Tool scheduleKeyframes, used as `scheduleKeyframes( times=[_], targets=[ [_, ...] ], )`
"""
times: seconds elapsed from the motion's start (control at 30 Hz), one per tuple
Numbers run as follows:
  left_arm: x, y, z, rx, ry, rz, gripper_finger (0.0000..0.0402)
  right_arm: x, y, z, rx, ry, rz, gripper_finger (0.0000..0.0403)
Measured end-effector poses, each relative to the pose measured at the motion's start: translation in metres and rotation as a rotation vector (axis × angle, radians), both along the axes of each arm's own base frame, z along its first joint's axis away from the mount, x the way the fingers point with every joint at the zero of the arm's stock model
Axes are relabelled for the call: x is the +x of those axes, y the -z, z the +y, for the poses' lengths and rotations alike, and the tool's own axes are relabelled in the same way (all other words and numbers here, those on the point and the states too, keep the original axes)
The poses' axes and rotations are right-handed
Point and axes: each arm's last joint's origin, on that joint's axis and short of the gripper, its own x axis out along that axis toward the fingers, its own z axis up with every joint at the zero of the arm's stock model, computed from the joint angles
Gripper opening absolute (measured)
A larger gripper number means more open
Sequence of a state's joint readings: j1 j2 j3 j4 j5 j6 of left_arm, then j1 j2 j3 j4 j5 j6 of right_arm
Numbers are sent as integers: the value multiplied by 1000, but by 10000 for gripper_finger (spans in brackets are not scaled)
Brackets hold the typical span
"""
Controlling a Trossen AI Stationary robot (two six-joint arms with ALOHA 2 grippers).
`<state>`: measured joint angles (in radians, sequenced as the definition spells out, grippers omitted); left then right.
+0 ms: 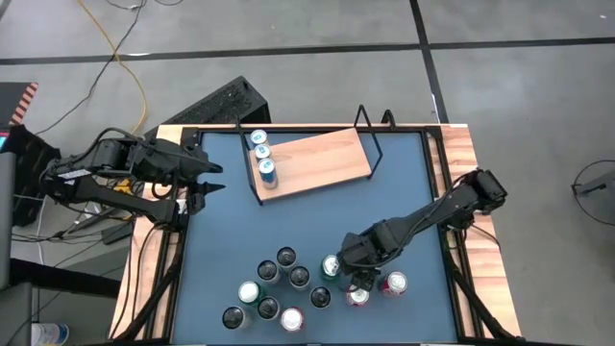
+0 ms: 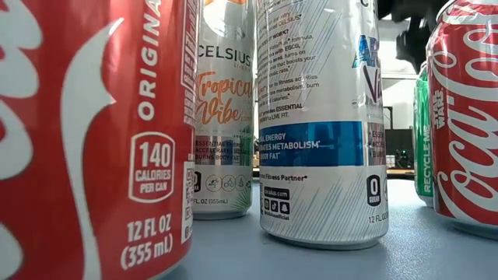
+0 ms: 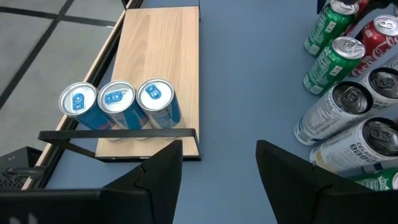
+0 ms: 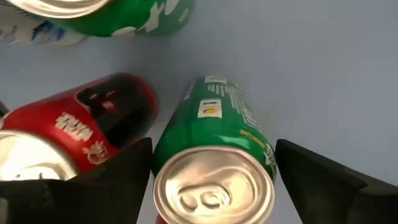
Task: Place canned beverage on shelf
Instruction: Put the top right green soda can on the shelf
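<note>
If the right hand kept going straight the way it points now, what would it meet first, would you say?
Most likely the green can: it stands upright between the open fingers of the right hand, right beside a red can.

Light-wood shelf (image 1: 322, 159) in black wire frame, angled at table's far side, three upright blue cans (image 1: 261, 154) in a row at its left end, green can (image 4: 214, 155) upright among front cluster

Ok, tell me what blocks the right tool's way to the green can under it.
Nothing visible does. The right tool hangs open over the green can, one finger on each side of it. A red can stands close beside one finger. Three blue cans fill only the shelf's left end.
</note>
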<state>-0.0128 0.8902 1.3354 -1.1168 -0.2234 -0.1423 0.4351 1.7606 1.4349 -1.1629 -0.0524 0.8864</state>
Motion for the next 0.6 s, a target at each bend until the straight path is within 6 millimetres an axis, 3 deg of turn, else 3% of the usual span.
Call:
scheduleKeyframes(
  times=[0.27, 0.6],
  targets=[
    [0, 0, 0, 1, -2, 0, 193, -1, 6, 5, -26, -18, 38, 289],
    [-1, 1, 1, 17, -22, 15, 193, 1, 1, -1, -54, -48, 43, 282]
  ],
)
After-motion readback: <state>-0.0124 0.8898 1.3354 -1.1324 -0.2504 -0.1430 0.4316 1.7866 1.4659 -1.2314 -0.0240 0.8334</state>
